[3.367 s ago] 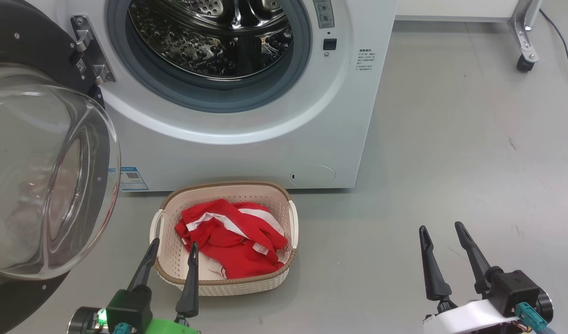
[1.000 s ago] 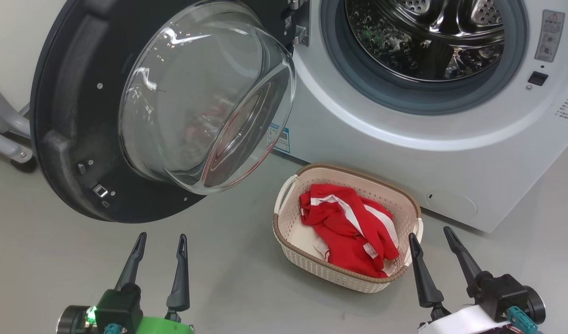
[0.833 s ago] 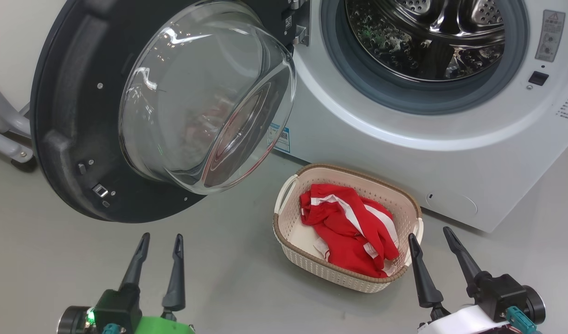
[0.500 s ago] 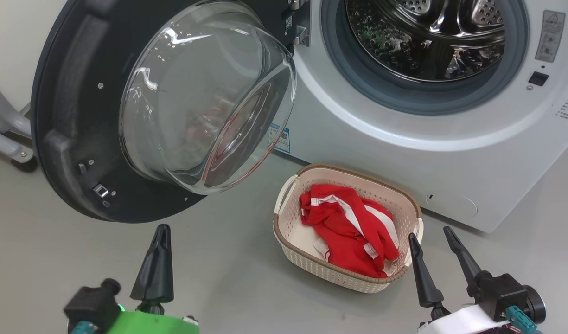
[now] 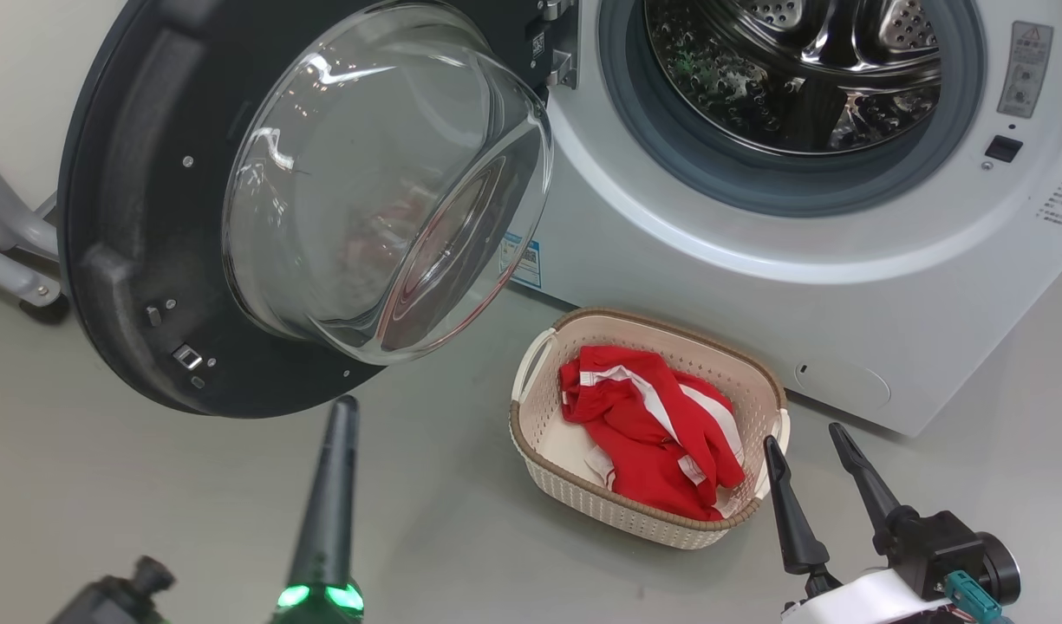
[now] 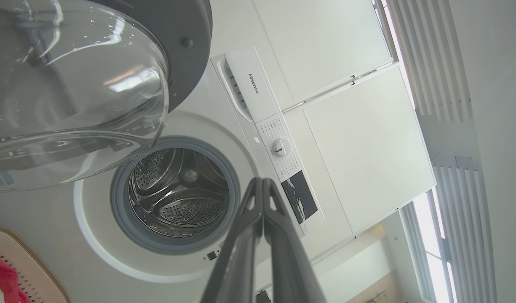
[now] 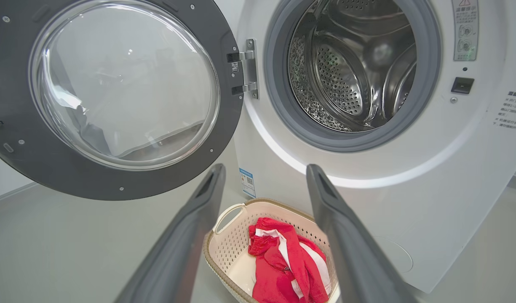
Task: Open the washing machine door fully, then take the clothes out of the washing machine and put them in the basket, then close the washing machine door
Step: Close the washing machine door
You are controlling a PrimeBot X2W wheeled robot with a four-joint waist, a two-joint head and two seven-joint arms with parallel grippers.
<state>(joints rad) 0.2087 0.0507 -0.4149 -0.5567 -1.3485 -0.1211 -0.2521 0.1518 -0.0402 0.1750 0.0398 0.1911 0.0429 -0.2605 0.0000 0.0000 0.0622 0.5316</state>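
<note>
With the red clothes (image 5: 652, 429) in the basket (image 5: 617, 513) and the steel drum (image 5: 791, 69) bare, you looked to be at the door-closing step: your left gripper (image 5: 344, 412), fingers pressed together, pointed at the open washing machine door (image 5: 140, 217) and next needed to push its rim shut, the right gripper (image 5: 804, 436) idle with fingers spread.

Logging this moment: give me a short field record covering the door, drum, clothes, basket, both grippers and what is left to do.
door: washing machine door wide open, hinged at the opening's left
drum: drum of the washing machine shows bare steel, no fabric visible
clothes: red clothes lying in the basket
basket place: on the floor in front of the machine
left gripper: shut, empty, pointing toward the door's lower rim
right gripper: open, empty, beside the basket
remaining: closing the door
</note>
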